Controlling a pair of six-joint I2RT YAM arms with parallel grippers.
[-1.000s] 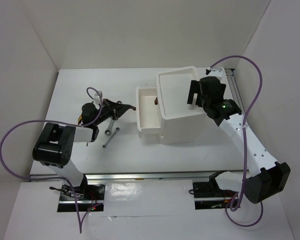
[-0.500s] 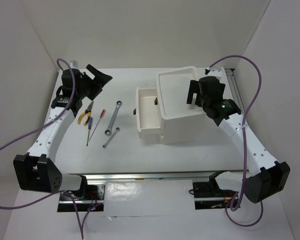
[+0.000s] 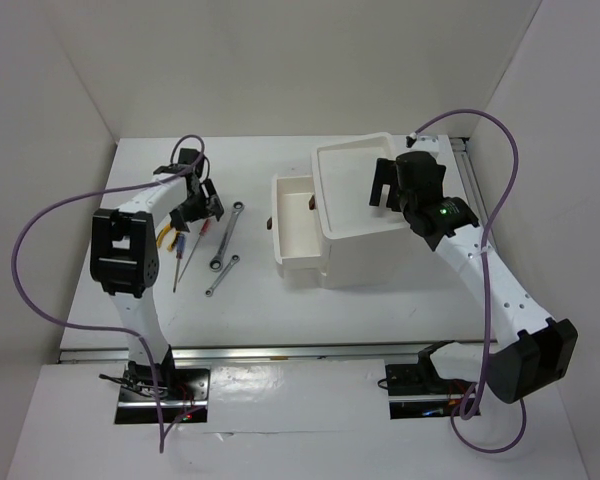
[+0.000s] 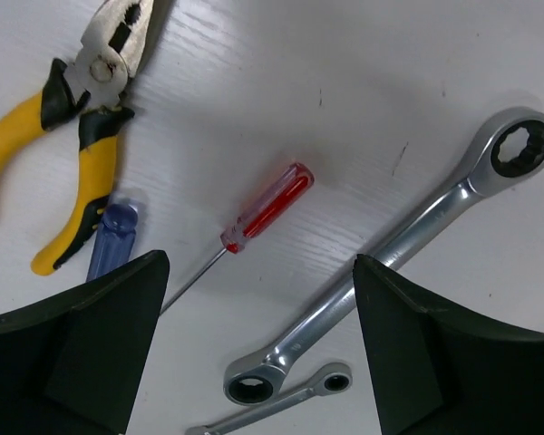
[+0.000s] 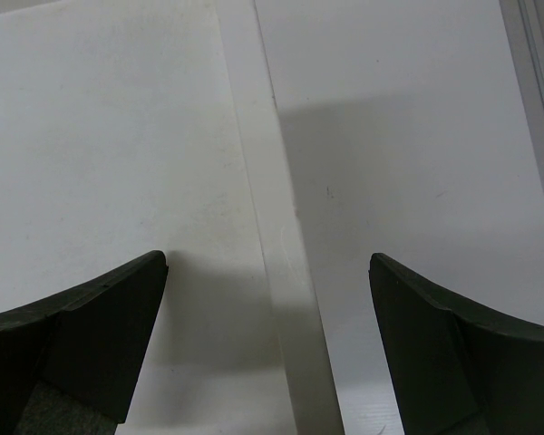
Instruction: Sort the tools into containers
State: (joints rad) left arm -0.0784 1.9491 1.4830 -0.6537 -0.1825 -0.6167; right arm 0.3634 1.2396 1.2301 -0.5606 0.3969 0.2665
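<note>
A metal rail (image 3: 280, 352) runs along the front edge of the white bench (image 3: 280, 310), closest to me. The bench top is painted white, with faint streaks and a few dark specks. Plain white walls (image 3: 280, 60) close it in on the left, back and right.

My left claw (image 4: 261, 272) hangs over the tools on the left half of the bench, its fingers (image 4: 82, 353) wide apart and gripping nothing. Below it the short wrench (image 4: 281, 403) lies beside the long wrench (image 4: 408, 245). Next comes the red-handled screwdriver (image 4: 267, 207), then a blue handle (image 4: 109, 240), and the yellow-handled pliers (image 4: 82, 118) are farthest left. None of the tools is in a container.

To the right stands the white box unit (image 3: 365, 255), with one drawer (image 3: 298, 225) pulled out leftward and a shallow top tray (image 3: 330, 170) above it. My right claw (image 3: 385, 185) hovers over that tray, spread open and empty. In its wrist view the tray rim (image 5: 272, 272) runs between the fingers (image 5: 82, 344).

The wrist view cuts off the short wrench at the bottom edge and the pliers at the top and left. My left finger hides the lower end of the blue handle and part of the screwdriver shaft. A small dark reddish bit (image 3: 311, 203) at the drawer's far corner is too small to make out.
</note>
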